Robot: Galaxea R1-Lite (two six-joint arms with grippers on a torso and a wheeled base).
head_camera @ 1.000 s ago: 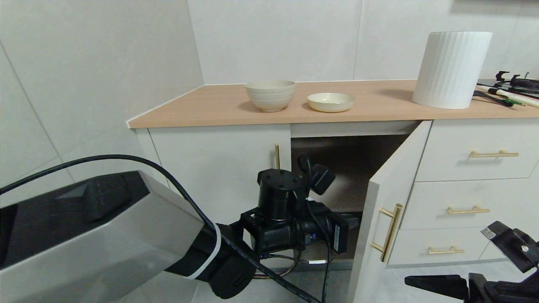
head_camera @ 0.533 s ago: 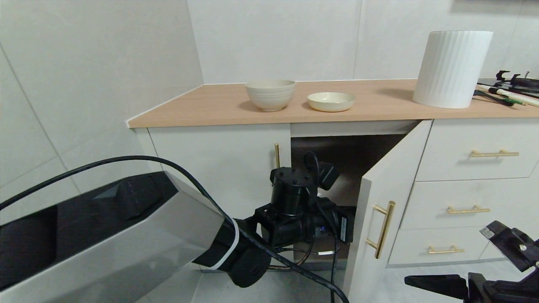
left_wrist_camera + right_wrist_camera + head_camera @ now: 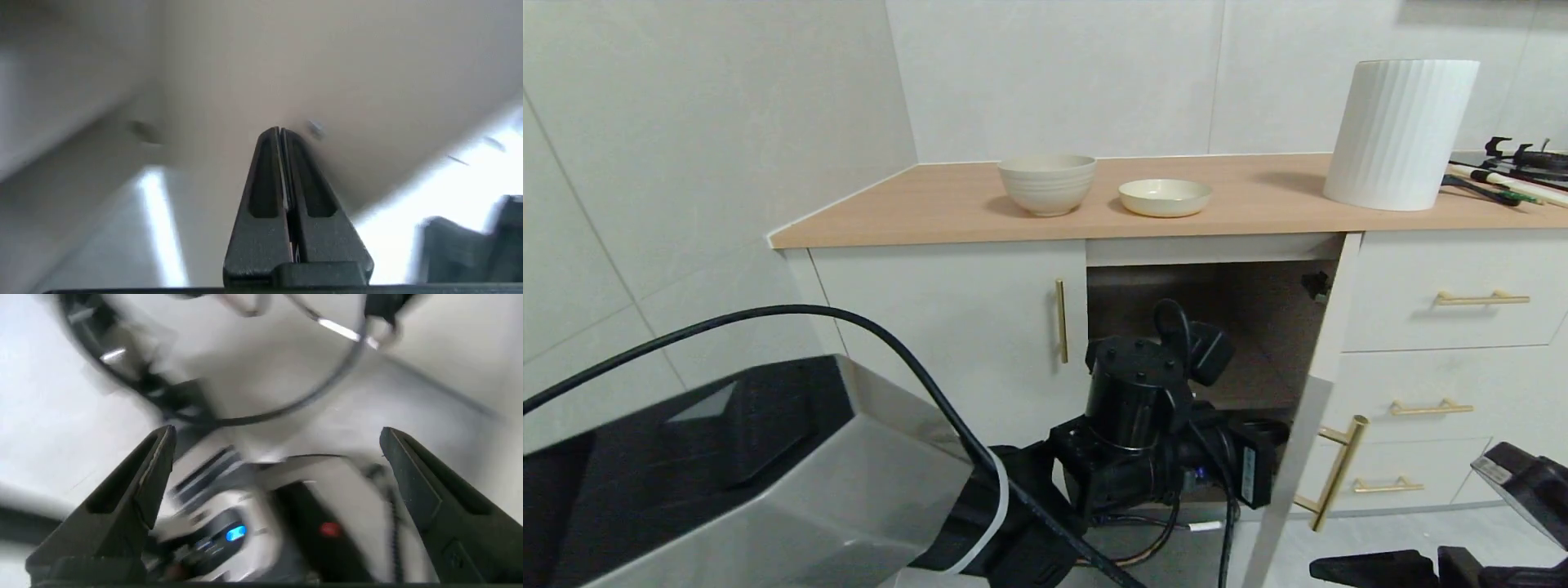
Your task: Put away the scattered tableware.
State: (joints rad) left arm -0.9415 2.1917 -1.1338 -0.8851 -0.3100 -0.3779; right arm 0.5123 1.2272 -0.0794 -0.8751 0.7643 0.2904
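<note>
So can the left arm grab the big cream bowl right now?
Probably not yet. The left gripper is shut and sits low by the open white cupboard door, below the wooden countertop where the ribbed cream bowl stands. It would have to rise and open first.

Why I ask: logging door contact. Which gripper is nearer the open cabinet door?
Left. The left gripper is by the inner side of the cabinet door; the right gripper sits low on its handle side, farther off.

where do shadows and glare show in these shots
Head view: even, soft light; bowl, dish and canister throw faint shadows leftward on the counter; the cabinet inside is dark. Left wrist view: bright glare patches either side of the left gripper, jaws shut.
</note>
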